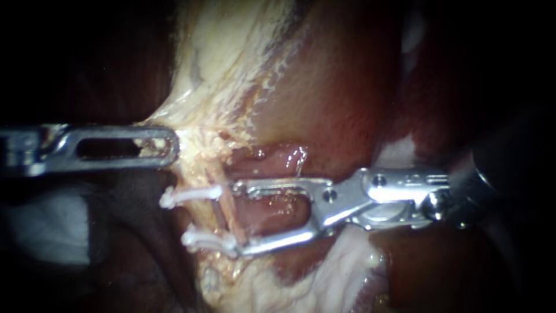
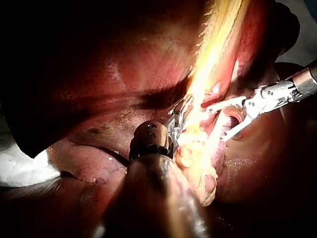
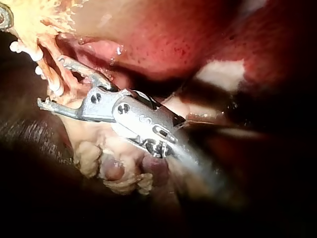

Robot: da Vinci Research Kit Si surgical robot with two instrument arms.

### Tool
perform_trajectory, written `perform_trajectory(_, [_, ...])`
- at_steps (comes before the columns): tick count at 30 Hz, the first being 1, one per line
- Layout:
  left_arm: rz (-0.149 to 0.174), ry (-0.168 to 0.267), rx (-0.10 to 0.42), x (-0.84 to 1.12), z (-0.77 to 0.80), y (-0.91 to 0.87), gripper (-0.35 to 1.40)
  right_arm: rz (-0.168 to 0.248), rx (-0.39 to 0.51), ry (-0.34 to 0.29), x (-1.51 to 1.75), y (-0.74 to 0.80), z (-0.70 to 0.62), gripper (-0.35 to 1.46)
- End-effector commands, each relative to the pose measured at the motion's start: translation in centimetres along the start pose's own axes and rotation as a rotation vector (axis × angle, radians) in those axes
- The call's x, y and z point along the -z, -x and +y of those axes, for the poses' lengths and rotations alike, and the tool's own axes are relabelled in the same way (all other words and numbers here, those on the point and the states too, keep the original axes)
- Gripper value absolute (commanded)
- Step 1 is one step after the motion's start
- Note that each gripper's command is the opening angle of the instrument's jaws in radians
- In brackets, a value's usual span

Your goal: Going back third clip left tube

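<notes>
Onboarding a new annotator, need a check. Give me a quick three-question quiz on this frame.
1. True or false: the right instrument has its jaws shut on a clip.
2. How many white clips show on the tube in the endoscope view? A one, B two, C four.
3. Fill in: the left instrument has its jaws shut on ____.
Key: 1 false, they stand open; 2 B; 3 pale tissue.

Two instruments show, the left instrument and right instrument, plus two clips.
</notes>
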Motion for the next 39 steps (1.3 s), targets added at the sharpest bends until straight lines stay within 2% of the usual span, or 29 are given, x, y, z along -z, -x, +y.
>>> perform_trajectory(1, [0.0,-0.001,0.0,-0.01,0.0,0.0,-0.35,-0.001,0.009,-0.001,0.07,-0.03,-0.02,0.6])
perform_trajectory(15, [0.0,-0.001,0.0,-0.02,0.01,0.0,-0.35,0.008,0.061,0.047,1.07,-0.58,-0.17,0.6])
perform_trajectory(18, [0.0,-0.001,0.0,-0.02,0.01,0.0,-0.35,0.002,0.06,0.063,1.15,-0.63,-0.2,0.6])
perform_trajectory(22, [-0.002,0.0,-0.001,-0.07,0.02,-0.01,-0.35,0.0,0.059,0.066,1.19,-0.62,-0.2,0.6])
perform_trajectory(25, [-0.011,0.005,-0.003,-0.19,0.05,-0.05,-0.35,-0.001,0.059,0.068,1.2,-0.6,-0.19,0.6])
perform_trajectory(30, [-0.008,-0.006,-0.007,-0.5,0.08,-0.17,-0.35,-0.001,0.059,0.068,1.2,-0.59,-0.19,0.6])
perform_trajectory(35, [0.001,-0.021,-0.009,-0.88,0.03,-0.27,-0.35,-0.001,0.06,0.067,1.21,-0.59,-0.19,0.6])
perform_trajectory(39, [0.005,-0.026,-0.008,-1.07,-0.05,-0.28,-0.35,-0.001,0.06,0.067,1.22,-0.59,-0.2,0.6])
